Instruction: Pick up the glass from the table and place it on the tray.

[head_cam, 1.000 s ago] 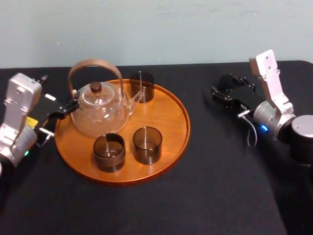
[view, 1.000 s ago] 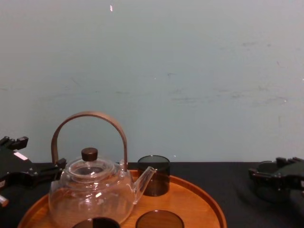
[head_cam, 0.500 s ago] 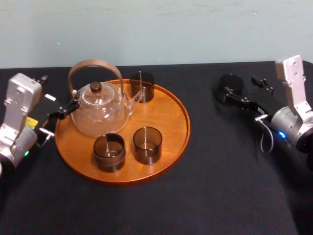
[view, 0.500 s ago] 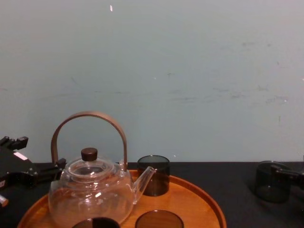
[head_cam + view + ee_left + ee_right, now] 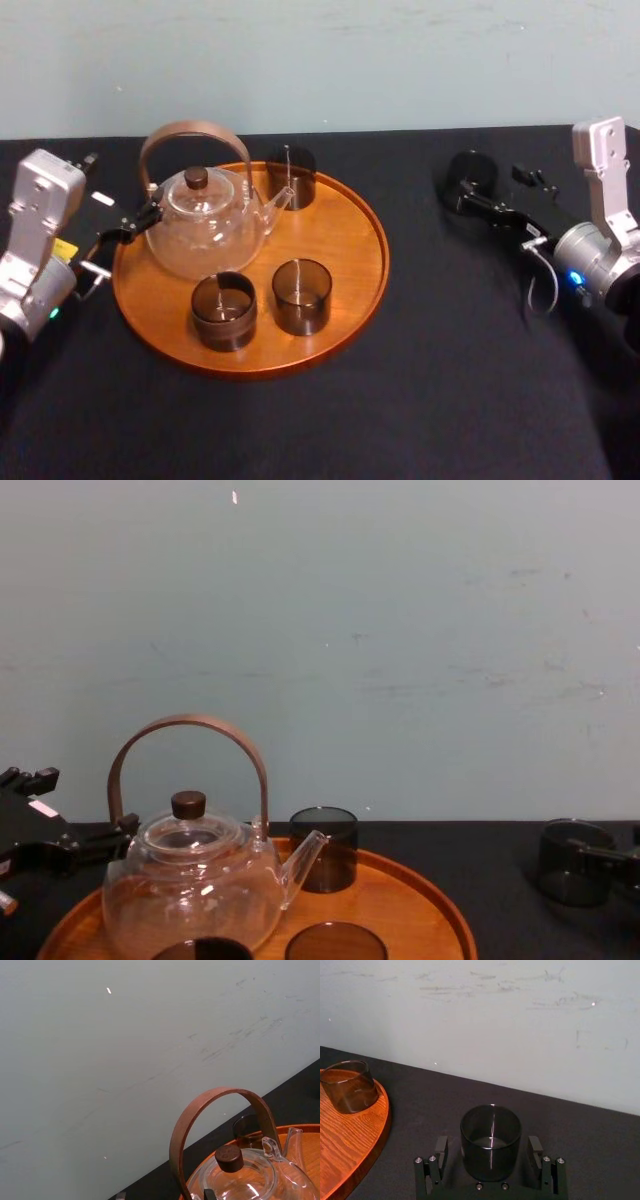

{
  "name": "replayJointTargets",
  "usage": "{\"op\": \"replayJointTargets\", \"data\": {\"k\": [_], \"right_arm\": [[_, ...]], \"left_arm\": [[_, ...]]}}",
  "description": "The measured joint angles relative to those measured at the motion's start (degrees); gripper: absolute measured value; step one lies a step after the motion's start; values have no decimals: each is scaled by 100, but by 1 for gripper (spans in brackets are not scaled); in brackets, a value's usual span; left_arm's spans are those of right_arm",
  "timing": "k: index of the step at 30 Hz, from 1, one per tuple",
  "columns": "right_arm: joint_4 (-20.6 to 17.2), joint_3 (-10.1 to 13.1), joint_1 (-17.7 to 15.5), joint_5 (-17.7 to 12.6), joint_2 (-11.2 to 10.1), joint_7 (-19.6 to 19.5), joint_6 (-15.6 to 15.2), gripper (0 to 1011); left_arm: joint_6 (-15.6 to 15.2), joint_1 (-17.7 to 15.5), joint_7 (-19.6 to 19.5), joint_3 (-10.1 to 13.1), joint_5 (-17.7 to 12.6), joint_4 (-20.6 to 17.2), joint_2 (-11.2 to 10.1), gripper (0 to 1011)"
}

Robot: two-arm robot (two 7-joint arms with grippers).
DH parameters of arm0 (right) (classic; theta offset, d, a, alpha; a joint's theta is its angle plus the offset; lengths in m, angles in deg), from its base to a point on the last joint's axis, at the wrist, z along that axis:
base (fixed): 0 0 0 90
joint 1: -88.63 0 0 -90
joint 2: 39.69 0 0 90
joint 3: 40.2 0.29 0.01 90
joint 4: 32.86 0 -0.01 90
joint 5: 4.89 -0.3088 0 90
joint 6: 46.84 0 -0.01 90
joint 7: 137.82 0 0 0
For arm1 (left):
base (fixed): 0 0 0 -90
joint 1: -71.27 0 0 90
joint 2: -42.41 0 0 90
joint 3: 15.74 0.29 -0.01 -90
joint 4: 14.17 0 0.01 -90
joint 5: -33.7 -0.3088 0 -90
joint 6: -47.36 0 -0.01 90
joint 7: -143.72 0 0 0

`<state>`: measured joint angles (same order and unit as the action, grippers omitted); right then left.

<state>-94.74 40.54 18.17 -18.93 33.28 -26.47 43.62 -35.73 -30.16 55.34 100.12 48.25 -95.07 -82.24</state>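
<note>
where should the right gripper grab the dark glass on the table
Take the glass by its straight side wall near mid-height, coming in level from its right. It stands upright, a plain handleless cylinder, and the right gripper's open fingers flank it there. The left gripper sits by the tray's left edge.

Soft, even indoor light.
Small glints on the glass teapot point(image 5: 205, 228); the black table point(image 5: 450, 350) shows hardly any shadows.

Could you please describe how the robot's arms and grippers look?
Both arms have silver boxy housings on grey round joints. The left arm has a yellow label and green light; the right arm a blue light and looped grey cable. The left gripper and right gripper are black.
</note>
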Motion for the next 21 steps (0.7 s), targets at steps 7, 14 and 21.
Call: {"op": "replayJointTargets", "data": {"k": [7,14,21], "right_arm": [[293,-76,158,-55,44,25,22,1008],[435,-129,227,-72,58,26,37,1009],[492,-152,260,-101,55,28,50,1009]], "left_arm": [[0,0,0,0,0,0,0,1009],[0,0,0,-1,0,0,0,1009],[0,0,0,0,0,0,0,1010]]}}
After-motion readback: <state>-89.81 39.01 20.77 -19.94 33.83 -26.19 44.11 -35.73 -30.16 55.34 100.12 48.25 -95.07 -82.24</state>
